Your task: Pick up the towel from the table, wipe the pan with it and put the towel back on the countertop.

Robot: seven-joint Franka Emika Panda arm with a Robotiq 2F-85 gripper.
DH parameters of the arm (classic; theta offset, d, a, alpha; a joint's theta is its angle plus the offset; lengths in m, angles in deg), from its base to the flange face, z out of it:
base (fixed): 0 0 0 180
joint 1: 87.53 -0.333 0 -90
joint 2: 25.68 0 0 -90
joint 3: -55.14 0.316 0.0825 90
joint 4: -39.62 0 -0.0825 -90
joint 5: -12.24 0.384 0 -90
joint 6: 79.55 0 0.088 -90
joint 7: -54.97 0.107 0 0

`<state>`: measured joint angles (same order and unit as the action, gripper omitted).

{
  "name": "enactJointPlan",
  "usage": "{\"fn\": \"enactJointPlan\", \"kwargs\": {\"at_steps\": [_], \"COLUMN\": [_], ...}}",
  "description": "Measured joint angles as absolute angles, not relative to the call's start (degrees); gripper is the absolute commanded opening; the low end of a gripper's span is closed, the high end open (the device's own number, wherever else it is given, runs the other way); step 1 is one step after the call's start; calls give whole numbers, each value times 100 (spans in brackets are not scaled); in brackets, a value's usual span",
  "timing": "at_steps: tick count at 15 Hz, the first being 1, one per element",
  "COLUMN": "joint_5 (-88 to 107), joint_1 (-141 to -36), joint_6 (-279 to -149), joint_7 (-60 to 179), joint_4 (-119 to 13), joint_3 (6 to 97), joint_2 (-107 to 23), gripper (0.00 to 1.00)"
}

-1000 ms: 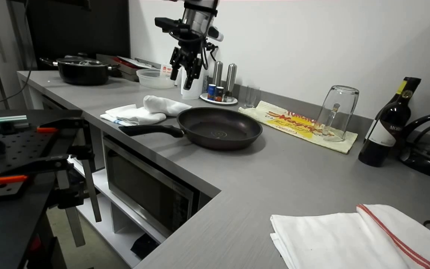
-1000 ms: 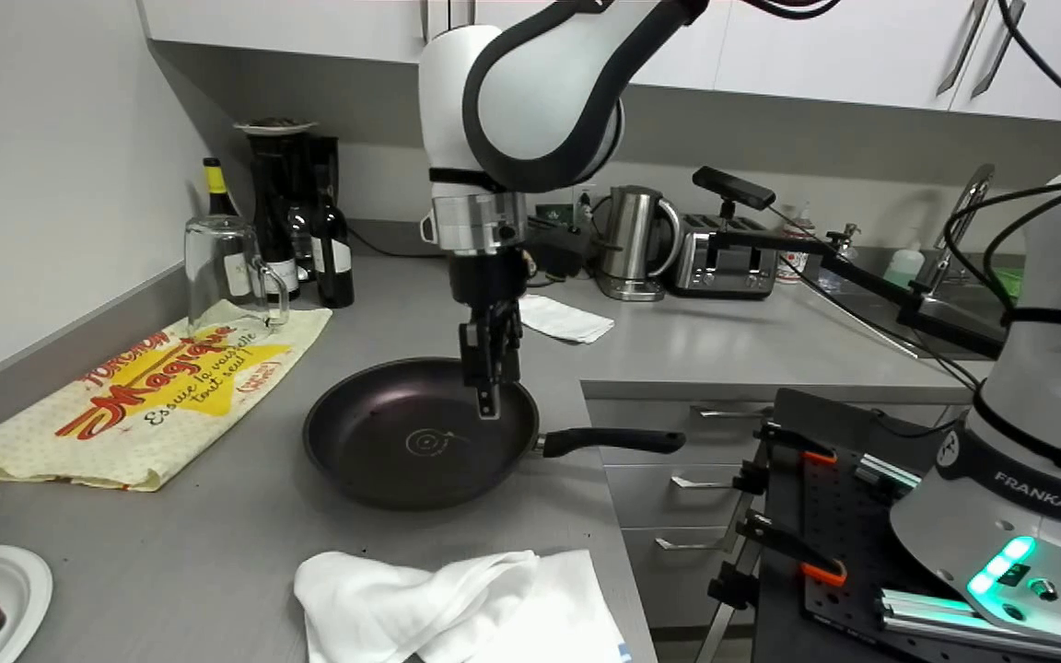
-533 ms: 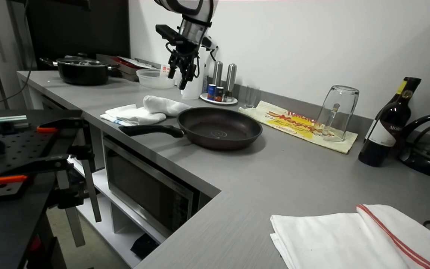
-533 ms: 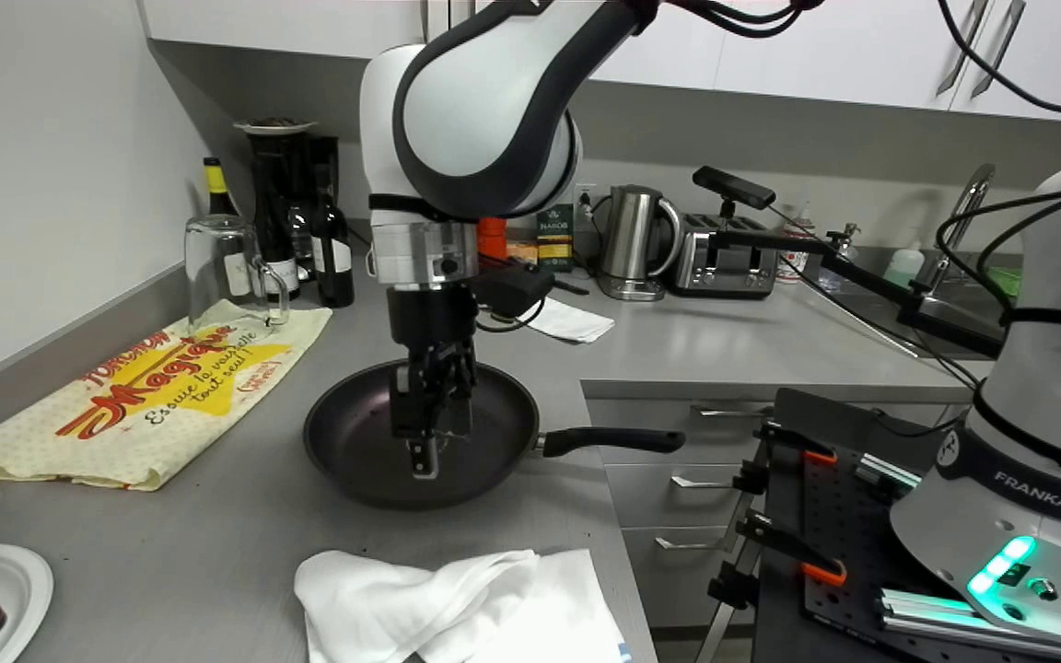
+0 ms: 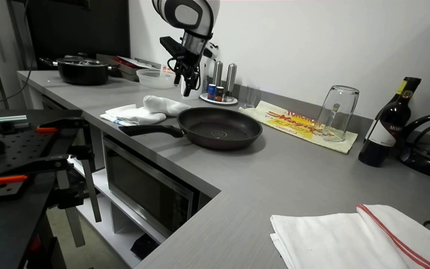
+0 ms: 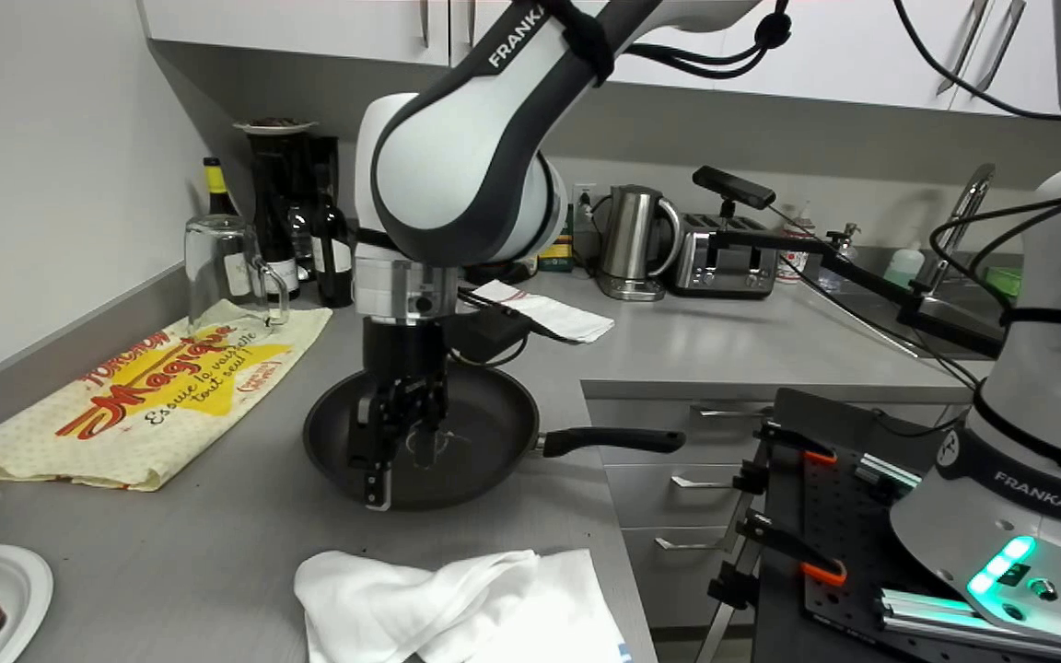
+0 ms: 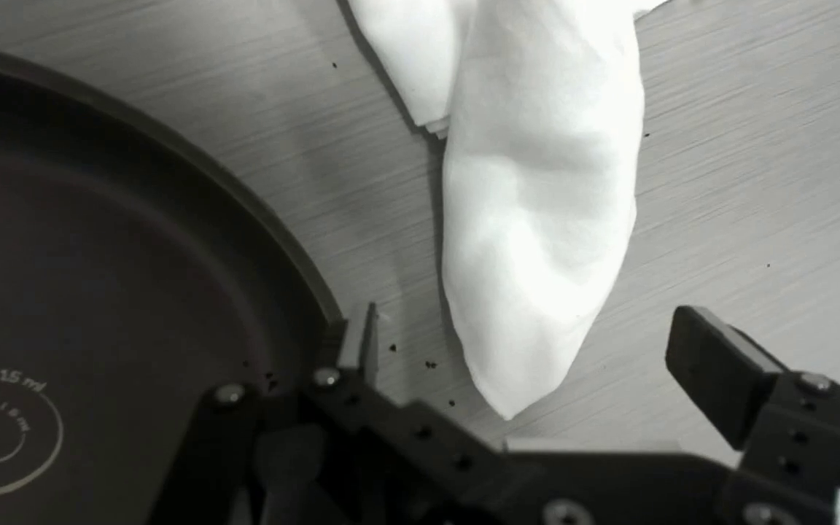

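Note:
A white crumpled towel with a blue stripe lies on the grey counter beside the pan, in both exterior views [image 5: 136,115] [image 6: 457,608] and in the wrist view [image 7: 544,197]. The dark frying pan [image 5: 218,129] stands next to it, handle toward the counter edge; it also shows in an exterior view [image 6: 498,442] and the wrist view [image 7: 114,292]. My gripper [image 7: 537,357] is open and empty above the counter, with the towel's pointed end showing between its fingers. In both exterior views the gripper [image 5: 182,88] [image 6: 402,474] hangs in the air, apart from the towel.
A yellow printed cloth [image 6: 162,396] bears an upturned glass mug [image 5: 336,112]. A red-striped white towel [image 5: 334,239] lies farther along the counter. A white plate [image 5: 215,99] with shakers, a drinking glass [image 5: 252,96] and a wine bottle [image 5: 386,127] stand along the wall.
My gripper has come lower. In an exterior view it has moved down and left, across the pan toward the crumpled towel. The towel and pan have not moved.

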<state>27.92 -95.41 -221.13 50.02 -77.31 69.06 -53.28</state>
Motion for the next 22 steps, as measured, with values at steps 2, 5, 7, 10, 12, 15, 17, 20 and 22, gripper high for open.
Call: {"fn": "enactJointPlan", "kwargs": {"at_steps": [2,5,7,10,12,15,17,20,22], "joint_5": [2792,2791,2788,2787,2787,2764,2738,2732,2732], "joint_1": [-9540,-9556,-9590,-9654,-9680,-9684,-9685,-9680,-9679], "joint_6": [-22266,-22347,-22348,-22348,-22348,-22348,-22348,-22348,-22348], "joint_7": [4999,4999,5000,5004,5009,5011,5006,5006,5006], "joint_4": [-7731,-7728,-7723,-7687,-7648,-7609,-7586,-7572,-7558], "joint_3": [6925,6977,7020,7091,7127,7139,7137,7136,7135], "joint_2": [-5463,-5686,-5825,-5986,-6067,-6194,-6295,-6397,-6422], "gripper": [100,100,100,100,100,100,100,68,53]}}
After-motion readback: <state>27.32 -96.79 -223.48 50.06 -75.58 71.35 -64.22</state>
